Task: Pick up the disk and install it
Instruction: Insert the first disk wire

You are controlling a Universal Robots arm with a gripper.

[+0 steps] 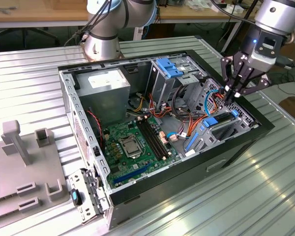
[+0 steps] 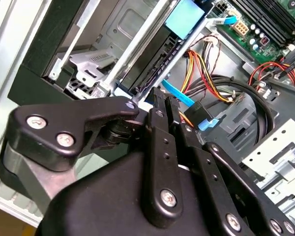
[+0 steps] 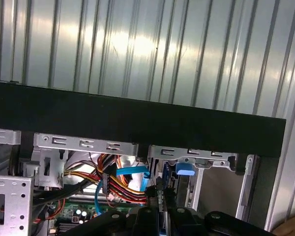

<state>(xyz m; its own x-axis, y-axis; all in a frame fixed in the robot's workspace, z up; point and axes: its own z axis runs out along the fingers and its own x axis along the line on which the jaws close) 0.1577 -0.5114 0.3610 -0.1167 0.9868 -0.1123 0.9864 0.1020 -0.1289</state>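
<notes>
The end effector (image 1: 229, 94) hangs at the upper right of the exterior view, close above the disk (image 1: 221, 127). It is clenched. The disk stands on edge in the bay at the right end of the open computer case (image 1: 69, 103), with its blue rails showing. In my judgement, a good grip sits square on the disk and stays clear of the cables (image 1: 189, 120) beside it. The case also holds a green circuit board (image 1: 132, 145), a grey power box (image 1: 105, 86) and a metal drive cage (image 1: 169, 73), and it rests on the ribbed desk (image 1: 226, 201).
</notes>
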